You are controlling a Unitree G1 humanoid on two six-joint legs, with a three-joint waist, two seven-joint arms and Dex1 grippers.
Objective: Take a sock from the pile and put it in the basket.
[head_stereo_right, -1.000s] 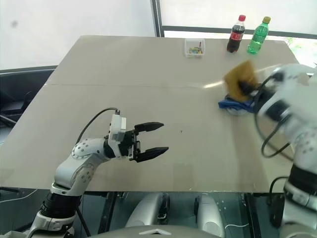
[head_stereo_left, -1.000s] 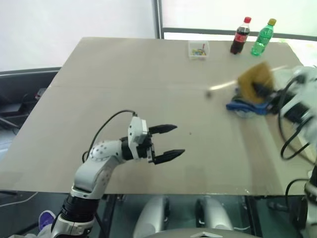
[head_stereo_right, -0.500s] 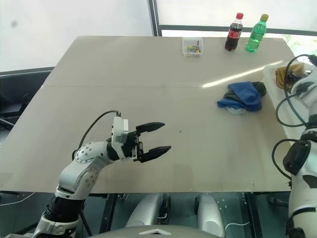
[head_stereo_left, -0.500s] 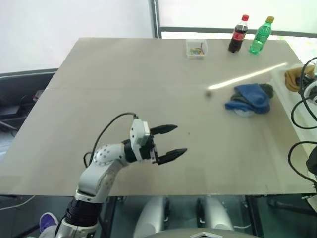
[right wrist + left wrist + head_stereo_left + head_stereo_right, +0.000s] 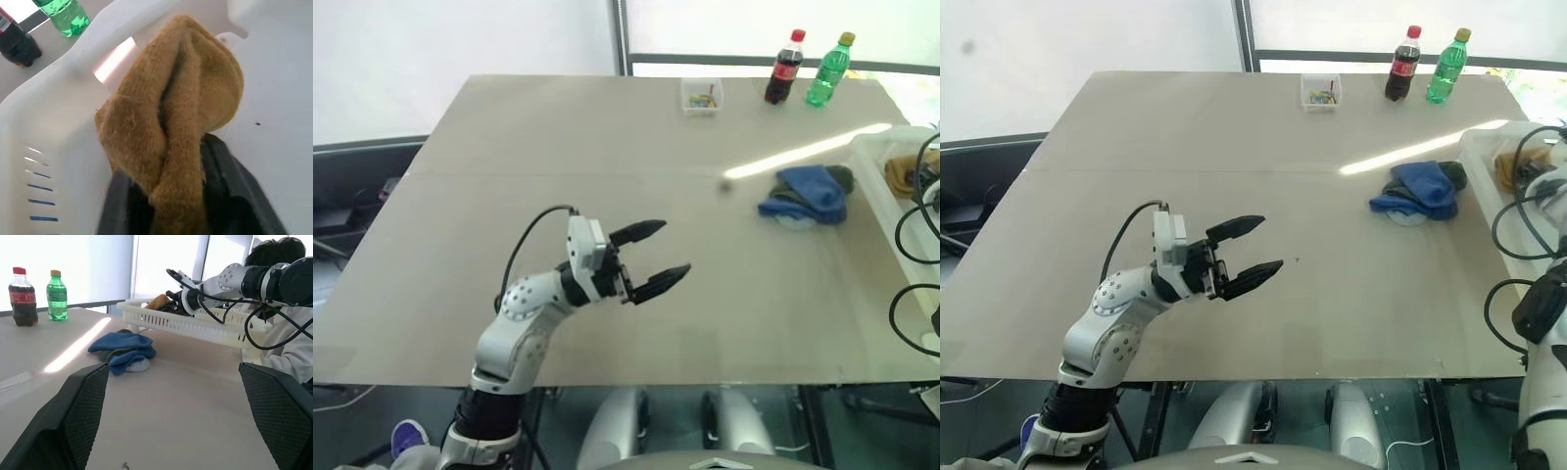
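The left tool [image 5: 1249, 253] hovers over the near part of the desk [image 5: 1234, 137], its black fingers spread apart. The pile [image 5: 1418, 190], mostly blue, lies toward the right side. Beyond it at the right edge stands the white basket [image 5: 1481, 147] with a mustard sock [image 5: 1510, 164] inside.

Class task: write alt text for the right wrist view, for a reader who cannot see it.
A mustard-yellow sock drapes between the right gripper's black fingers inside the white basket. Beyond its rim, a green bottle and a cola bottle stand.
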